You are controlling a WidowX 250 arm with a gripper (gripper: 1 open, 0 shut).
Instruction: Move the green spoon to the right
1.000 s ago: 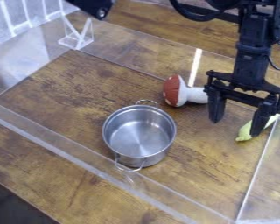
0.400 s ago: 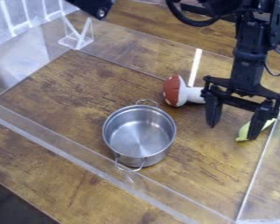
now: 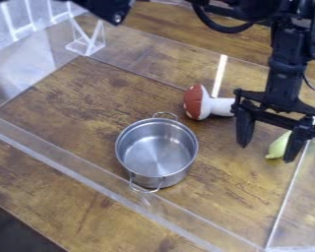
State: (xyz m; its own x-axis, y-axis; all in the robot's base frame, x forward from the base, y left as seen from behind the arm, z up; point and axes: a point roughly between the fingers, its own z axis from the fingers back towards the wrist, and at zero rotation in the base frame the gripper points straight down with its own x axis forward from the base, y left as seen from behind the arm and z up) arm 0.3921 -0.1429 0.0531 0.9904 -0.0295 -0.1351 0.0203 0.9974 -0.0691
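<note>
The green spoon [image 3: 276, 148] is a small yellow-green curved piece lying on the wooden table near the right clear wall. My gripper [image 3: 270, 144] hangs over it with its black fingers spread wide and nothing held. One fingertip [image 3: 244, 138] stands left of the spoon and the other [image 3: 294, 150] stands just right of it, partly hiding it. I cannot tell whether the fingers touch the spoon.
A steel pot [image 3: 157, 150] stands left of centre on the table. A toy mushroom [image 3: 200, 102] with a red-brown cap lies just left of the gripper, with a thin cream stick [image 3: 220, 72] behind it. A clear acrylic wall [image 3: 294, 202] borders the table's right and front edges.
The gripper has shifted slightly right and down around the spoon, still spread wide. The spoon, pot and mushroom have not moved.
</note>
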